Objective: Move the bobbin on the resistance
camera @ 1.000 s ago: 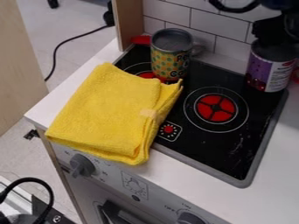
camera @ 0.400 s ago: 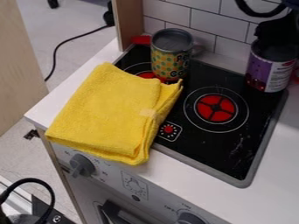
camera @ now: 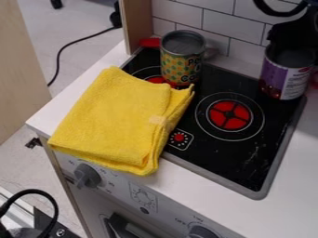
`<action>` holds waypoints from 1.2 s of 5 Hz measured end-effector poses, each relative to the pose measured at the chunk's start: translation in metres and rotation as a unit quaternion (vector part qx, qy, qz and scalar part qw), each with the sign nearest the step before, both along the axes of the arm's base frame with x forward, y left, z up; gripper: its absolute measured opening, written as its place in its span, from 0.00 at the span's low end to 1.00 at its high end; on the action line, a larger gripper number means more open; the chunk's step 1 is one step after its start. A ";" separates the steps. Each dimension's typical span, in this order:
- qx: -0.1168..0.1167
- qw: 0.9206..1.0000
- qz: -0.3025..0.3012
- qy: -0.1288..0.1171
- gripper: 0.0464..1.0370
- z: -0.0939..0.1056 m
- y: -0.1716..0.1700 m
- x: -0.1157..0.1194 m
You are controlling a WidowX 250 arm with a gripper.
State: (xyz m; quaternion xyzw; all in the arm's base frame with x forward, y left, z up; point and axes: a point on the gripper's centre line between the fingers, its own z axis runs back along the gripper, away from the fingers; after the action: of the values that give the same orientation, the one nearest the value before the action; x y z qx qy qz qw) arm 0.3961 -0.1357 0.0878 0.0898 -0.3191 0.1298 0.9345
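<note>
The black hand (camera: pixel 292 37) runs out past the right edge, its lower end lost in darkness over the purple-labelled can (camera: pixel 284 76), whose rim it partly hides. The folded yellow cloth (camera: pixel 115 116) covers part of the stovetop (camera: pixel 239 160). The patterned can (camera: pixel 180 62) half blocks 1 red object (camera: pixel 149 42), too obscured to identify. The bottom edge crops 1 knob (camera: pixel 202 231).
</note>
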 end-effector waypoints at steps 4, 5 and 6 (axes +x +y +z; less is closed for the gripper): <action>-0.019 0.999 -0.006 0.036 0.96 0.004 0.017 -0.040; -0.022 0.999 -0.007 0.047 0.96 0.004 0.021 -0.048; -0.021 0.997 -0.024 0.065 0.96 0.004 0.022 -0.057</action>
State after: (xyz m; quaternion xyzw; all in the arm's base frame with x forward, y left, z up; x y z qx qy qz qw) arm 0.3391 -0.1137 0.0920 0.0705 -0.2567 0.1084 0.9578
